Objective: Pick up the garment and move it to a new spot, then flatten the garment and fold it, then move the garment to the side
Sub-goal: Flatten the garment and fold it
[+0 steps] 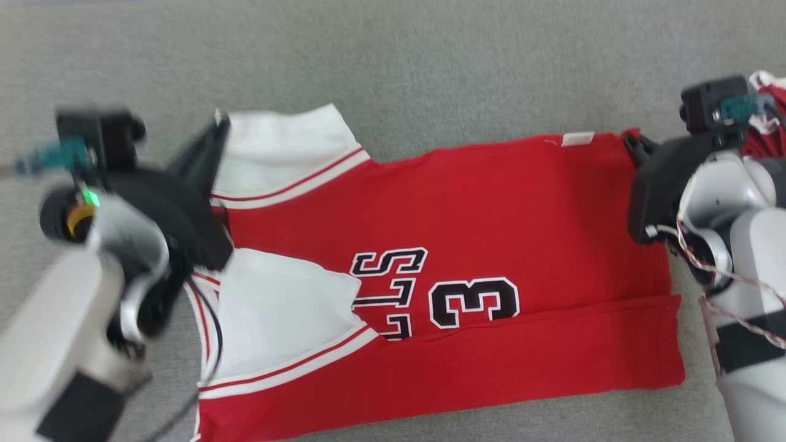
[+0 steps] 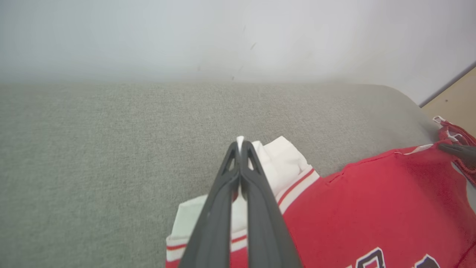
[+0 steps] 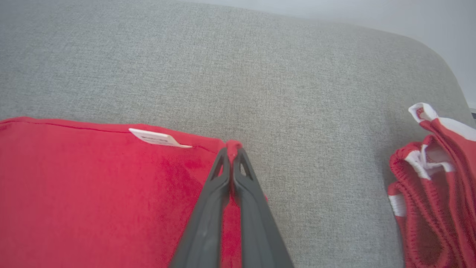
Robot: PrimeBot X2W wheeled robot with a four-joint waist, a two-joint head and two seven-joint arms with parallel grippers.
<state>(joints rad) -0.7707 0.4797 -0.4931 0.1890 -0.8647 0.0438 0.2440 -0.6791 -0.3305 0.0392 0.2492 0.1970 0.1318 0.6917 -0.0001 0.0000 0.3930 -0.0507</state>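
Observation:
The garment is a red jersey with white sleeves and black lettering, spread sideways on the grey sofa cushion, its near strip folded over. My left gripper is shut on the far white sleeve's corner; white cloth sticks out between the tips in the left wrist view. My right gripper is shut on the garment's far hem corner, and red cloth pokes up between its tips in the right wrist view. A white tag lies on that hem edge.
A second red-and-white piece of clothing is bunched on the cushion right of the right gripper, also seen at the head view's top right. The grey cushion extends far behind the jersey to a pale wall.

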